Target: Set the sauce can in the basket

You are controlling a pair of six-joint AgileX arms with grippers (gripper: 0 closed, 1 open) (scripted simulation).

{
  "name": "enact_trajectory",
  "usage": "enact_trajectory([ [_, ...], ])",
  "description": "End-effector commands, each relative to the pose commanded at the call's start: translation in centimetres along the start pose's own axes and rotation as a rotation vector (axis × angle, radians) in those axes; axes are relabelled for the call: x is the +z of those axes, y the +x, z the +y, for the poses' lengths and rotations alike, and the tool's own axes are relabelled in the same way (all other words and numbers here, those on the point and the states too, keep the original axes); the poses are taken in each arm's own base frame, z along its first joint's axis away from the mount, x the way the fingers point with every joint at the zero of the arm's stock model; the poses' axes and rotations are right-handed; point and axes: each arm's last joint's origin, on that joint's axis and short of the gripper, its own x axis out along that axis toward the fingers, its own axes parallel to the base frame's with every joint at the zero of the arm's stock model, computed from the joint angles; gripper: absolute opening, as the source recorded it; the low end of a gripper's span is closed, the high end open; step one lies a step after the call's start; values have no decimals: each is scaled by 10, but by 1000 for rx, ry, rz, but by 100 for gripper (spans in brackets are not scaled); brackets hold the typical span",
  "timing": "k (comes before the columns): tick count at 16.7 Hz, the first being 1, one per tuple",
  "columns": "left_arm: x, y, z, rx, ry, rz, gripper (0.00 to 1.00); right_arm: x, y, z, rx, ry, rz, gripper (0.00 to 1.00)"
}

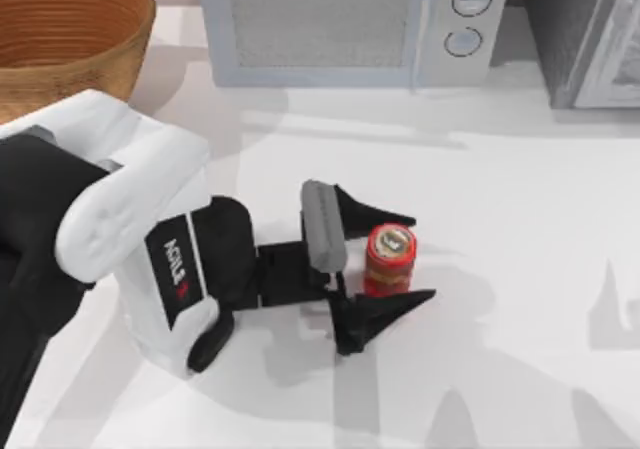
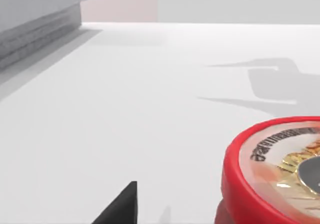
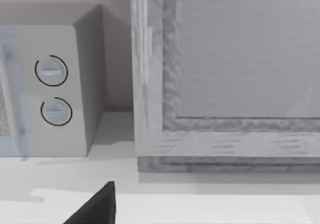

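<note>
L gripper (image 1: 385, 259) is low over the tabletop (image 1: 520, 229), mid-table, fingers open w/ the sauce can (image 1: 389, 259) standing upright between them. One finger (image 1: 375, 214) is on the far side of the can, the other on the near side; can't tell if either touches yet, looks like slight gaps. Not gripped. Basket (image 1: 60, 39) sits at the far left corner of the table, well apart from the can, cut off by the frame edge. Microwave (image 1: 340, 24) at the back, grey cabinet (image 1: 585, 34) at back right.

L wrist view: can top (image 2: 280, 169) close up, partly cut off at the edge, one dark fingertip (image 2: 122, 209) poking in.

Risks (my guess): can looks off-centre toward the fingertips, so closing could pinch only at the tips and the can could squirt out or tip over. Closing unevenly would push it sideways first. Round smooth wall = slip risk on lift. The carry to the basket is long and the rim is high, so a low carry could clip the basket wall.

Hidden: can's lower body is partly behind the near finger; basket interior is mostly out of frame. R arm is parked, its wrist view faces the microwave and cabinet; R fingers state can't tell.
</note>
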Motion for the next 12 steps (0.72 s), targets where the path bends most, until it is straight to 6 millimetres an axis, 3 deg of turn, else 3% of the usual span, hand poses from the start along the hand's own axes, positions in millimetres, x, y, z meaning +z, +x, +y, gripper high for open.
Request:
enact_trajectory([
  [9, 0, 0, 0, 0, 0, 0, 2, 0, 0, 0, 0, 0, 0, 100],
  [12, 0, 0, 0, 0, 0, 0, 0, 0, 0, 0, 0, 0, 0, 100],
])
